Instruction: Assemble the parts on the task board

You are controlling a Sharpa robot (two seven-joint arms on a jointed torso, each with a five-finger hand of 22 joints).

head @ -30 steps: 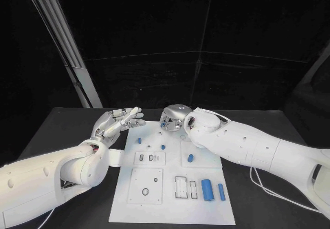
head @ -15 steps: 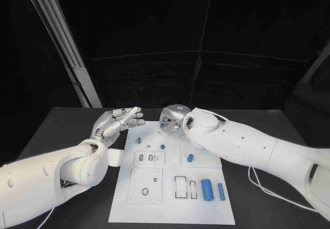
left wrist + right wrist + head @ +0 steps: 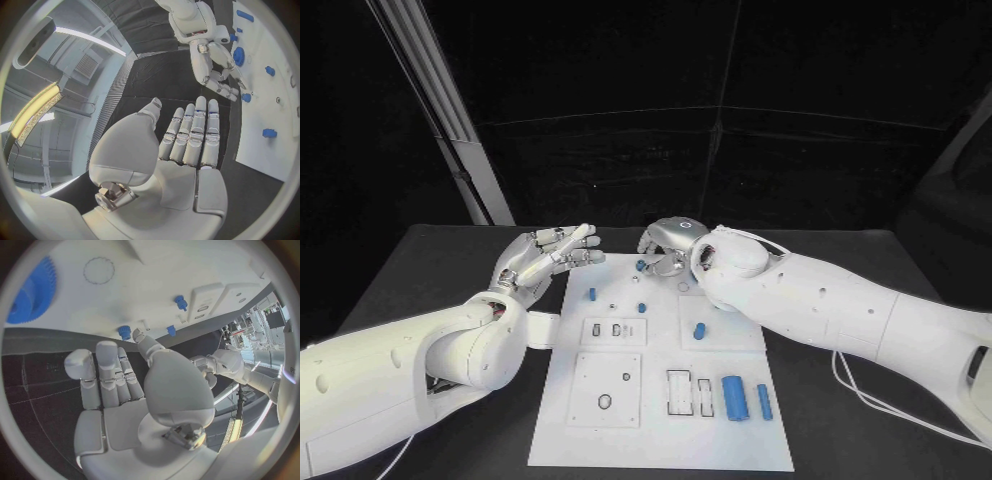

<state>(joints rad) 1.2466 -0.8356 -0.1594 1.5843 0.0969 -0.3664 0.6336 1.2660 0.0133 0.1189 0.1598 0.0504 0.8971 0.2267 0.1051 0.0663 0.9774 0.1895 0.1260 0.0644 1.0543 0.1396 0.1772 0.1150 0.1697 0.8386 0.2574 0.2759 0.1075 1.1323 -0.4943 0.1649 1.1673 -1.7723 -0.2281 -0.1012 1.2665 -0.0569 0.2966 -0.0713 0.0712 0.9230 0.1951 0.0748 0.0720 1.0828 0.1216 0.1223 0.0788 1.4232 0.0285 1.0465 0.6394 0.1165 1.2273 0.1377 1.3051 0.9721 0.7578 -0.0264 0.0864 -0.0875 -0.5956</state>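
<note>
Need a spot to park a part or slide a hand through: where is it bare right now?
Bare black table lies left of the task board, beyond the left hand, and on the right side near the front, past the blue cylinders. The board's near strip is also free. Crowded: the far end, where the right hand hovers over small blue parts.

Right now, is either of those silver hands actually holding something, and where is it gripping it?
Nothing is held. The left hand and the right hand both have bare palms.
</note>
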